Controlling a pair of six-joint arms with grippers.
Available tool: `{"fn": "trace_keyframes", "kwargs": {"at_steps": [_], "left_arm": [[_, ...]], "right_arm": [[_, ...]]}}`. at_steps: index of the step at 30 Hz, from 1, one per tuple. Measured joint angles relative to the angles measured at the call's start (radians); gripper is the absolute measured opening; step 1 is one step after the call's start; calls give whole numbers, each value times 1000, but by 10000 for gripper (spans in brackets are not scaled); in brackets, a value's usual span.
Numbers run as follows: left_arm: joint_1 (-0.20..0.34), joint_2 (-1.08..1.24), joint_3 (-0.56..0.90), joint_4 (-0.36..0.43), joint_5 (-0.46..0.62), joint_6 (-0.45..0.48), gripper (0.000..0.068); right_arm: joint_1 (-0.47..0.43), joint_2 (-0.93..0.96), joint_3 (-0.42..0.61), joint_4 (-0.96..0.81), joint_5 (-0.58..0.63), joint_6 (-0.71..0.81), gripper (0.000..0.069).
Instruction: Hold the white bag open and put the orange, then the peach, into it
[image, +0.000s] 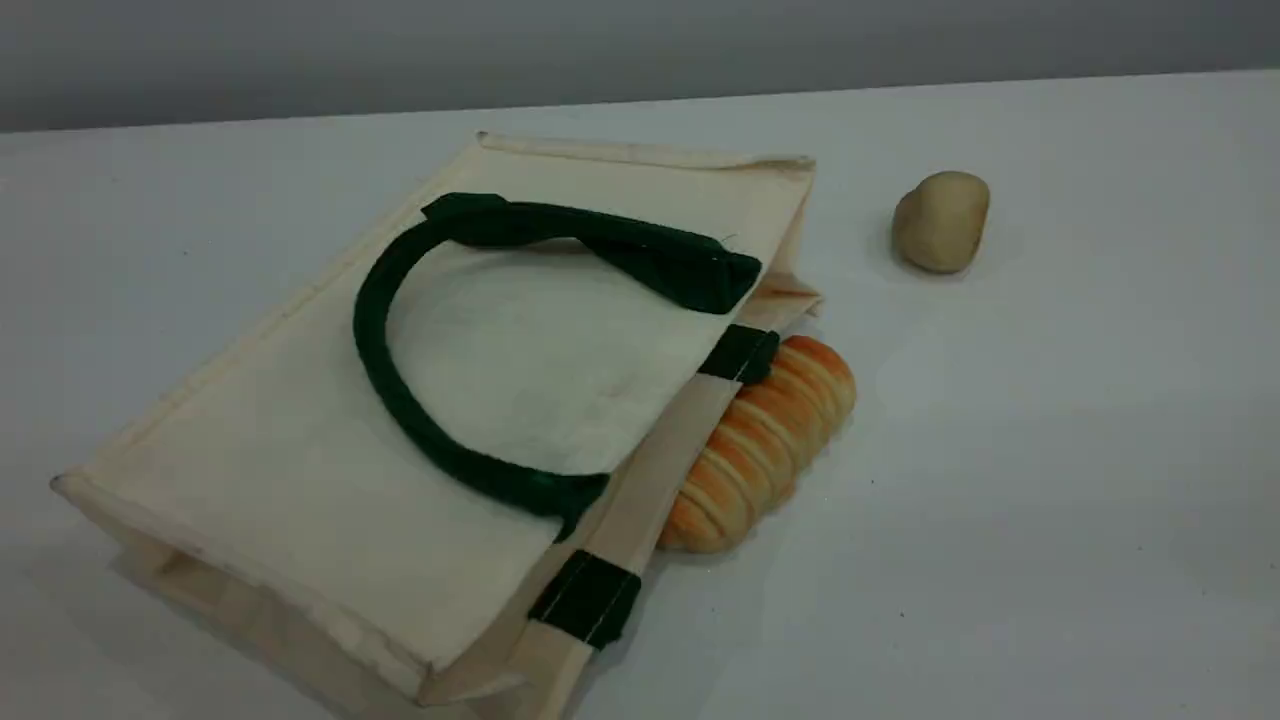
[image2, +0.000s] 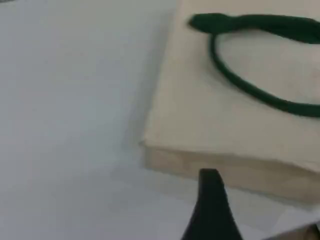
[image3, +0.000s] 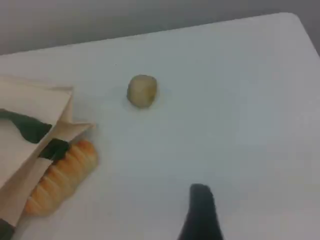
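The white bag (image: 300, 450) lies flat on its side on the table, its dark green handle (image: 372, 340) looped on top. The left wrist view shows the bag (image2: 200, 115) from its bottom corner, with my left gripper's dark fingertip (image2: 212, 195) hovering just short of that edge, touching nothing. In the right wrist view my right gripper's fingertip (image3: 201, 210) hangs over bare table, well right of the bag (image3: 30, 100). Neither gripper holds anything, and both look open. The orange and the peach are out of view. Neither arm shows in the scene view.
An orange-striped bread roll (image: 770, 440) lies against the bag's right edge, partly tucked under it, and also shows as the roll (image3: 62, 177). A beige potato-like lump (image: 940, 220) sits further back right, the same lump (image3: 142, 90) ahead of my right gripper.
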Motion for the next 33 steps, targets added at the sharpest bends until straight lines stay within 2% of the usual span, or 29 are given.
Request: {"fn": "trace_keyframes", "kwargs": {"at_steps": [5,8,17,24,33], "left_arm": [[175,-1,0,0,0,0,463],[233,-1,0,0,0,1,463],[236,-1,0,0,0,1,463],[236,-1,0,0,0,1,463],[236,-1,0,0,0,1,463]], "right_arm": [[0,0,0,1,0,0,490],[0,0,0,1,0,0,490],[-1,-29,0,0,0,-7,490],[-4,-28,28,-76,-41,-128,490],[-1,-28,37,-78,-65,-124,490]]}}
